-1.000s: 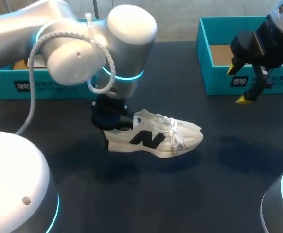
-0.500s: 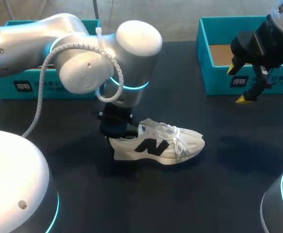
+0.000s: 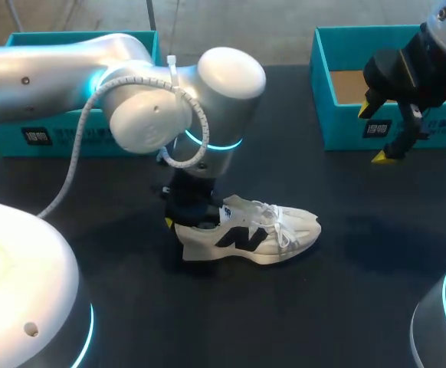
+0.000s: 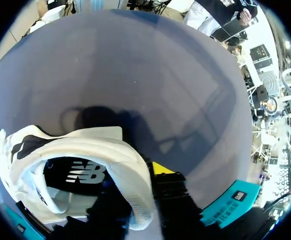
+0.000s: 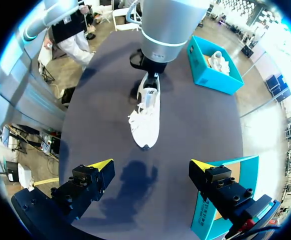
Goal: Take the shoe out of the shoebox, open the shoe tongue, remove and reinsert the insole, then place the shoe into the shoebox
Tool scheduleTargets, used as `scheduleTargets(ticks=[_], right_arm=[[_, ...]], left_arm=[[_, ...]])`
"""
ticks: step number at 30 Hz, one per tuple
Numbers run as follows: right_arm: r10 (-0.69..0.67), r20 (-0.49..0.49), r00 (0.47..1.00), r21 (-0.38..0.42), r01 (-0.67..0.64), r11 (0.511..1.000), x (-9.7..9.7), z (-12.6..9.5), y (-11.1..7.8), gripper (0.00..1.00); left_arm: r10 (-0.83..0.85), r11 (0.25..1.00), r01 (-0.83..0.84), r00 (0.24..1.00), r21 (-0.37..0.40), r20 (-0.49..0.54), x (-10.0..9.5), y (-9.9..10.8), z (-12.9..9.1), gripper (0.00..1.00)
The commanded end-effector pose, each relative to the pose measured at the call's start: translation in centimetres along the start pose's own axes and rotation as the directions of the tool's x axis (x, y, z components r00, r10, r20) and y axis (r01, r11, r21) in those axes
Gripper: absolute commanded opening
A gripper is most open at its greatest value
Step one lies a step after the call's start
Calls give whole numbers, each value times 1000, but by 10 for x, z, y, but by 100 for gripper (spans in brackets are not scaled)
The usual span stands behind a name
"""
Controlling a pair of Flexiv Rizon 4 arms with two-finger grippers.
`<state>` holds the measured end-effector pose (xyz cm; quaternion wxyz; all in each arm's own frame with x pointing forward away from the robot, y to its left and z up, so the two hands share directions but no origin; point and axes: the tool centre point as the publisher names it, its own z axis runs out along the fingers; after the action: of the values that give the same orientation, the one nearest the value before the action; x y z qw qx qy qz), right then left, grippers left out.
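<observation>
The white shoe (image 3: pixel 246 234) stands on its sole on the dark bench (image 3: pixel 323 307), out of both boxes, its laces (image 3: pixel 277 215) tied across the top. My left gripper (image 3: pixel 188 215) is down at the shoe's heel and holds it there. In the left wrist view the padded heel collar (image 4: pixel 130 180) runs between my fingers, with one yellow fingertip (image 4: pixel 160 167) against the outside of the heel and the other finger dark inside the opening. Down inside the shoe the black insole (image 4: pixel 75 175) lies flat. My left arm (image 3: pixel 169 100) comes in above the heel, its big pale joint hanging over the back of the shoe.

My right gripper (image 5: pixel 150 165) is well apart from the shoe, out beyond its toe and raised off the bench, its fingers spread wide with nothing between them. Seen from it, the shoe points its toe straight toward me. The right shoebox (image 3: pixel 338 115), teal with a brown floor, sits beyond the toe side of the shoe, beneath my right gripper. The left shoebox (image 5: pixel 213 72) sits beyond the heel side, behind my left arm, with something white (image 5: pixel 218 60) lying in it
</observation>
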<state>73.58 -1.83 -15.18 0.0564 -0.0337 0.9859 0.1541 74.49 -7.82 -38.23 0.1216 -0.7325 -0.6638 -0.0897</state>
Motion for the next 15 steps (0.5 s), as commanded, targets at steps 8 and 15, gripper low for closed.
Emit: scheduleTargets(ticks=[8,15], right_arm=[[1,-5,1000,4,-1,1000,-3,1,1,100],[1,-5,1000,4,-1,1000,-3,1,1,100]], left_arm=[[6,1000,-7,999,14,39,-5,-1,-7,100],[-14,1000,13,993,13,118,2,-3,-27,100]])
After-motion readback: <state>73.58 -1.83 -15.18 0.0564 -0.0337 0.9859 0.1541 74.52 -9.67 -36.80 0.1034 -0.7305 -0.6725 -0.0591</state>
